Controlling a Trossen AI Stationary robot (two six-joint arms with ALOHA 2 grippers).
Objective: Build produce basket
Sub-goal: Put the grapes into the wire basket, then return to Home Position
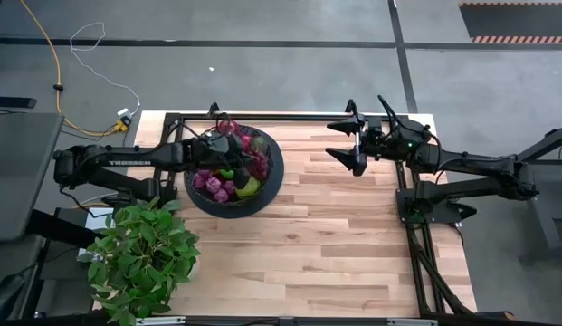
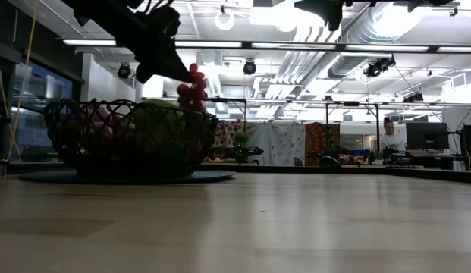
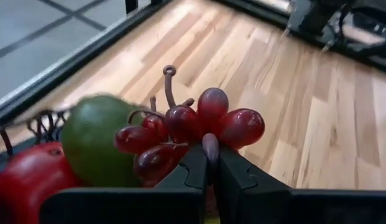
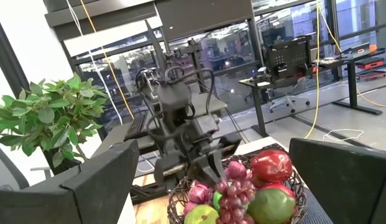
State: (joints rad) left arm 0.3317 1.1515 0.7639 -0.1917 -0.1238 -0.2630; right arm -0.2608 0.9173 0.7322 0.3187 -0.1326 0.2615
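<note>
Grapes first: a dark red grape bunch (image 3: 180,134) hangs from my left gripper (image 3: 211,163), the two fingers pinched tight on its stem so the berries dangle free below and nothing gets crushed. I hold it above the basket (image 1: 273,177), near its far rim, so that in the low view the bunch (image 2: 193,89) reaches down to the wire rim of the basket (image 2: 68,121). That height looks deliberate to me: coming in from above keeps the stem from snagging the mesh. Already lying in the bowl are a green apple (image 3: 96,146) and a red pomegranate (image 3: 28,180), right beside the bunch I carry, and from the right wrist view I also see purple grapes (image 4: 199,191) and a second pomegranate (image 4: 271,165) piled together. Produce is heaped well up, so the basket seems close to full, and I judge this bunch goes on top of the pile where it will not roll. My right gripper (image 1: 351,136) waits well apart, over the bare wood of the table (image 1: 353,235), fingers spread wide and holding nothing, out of the left arm's way. A potted plant (image 1: 140,258) stands near the basket, untouched.
</note>
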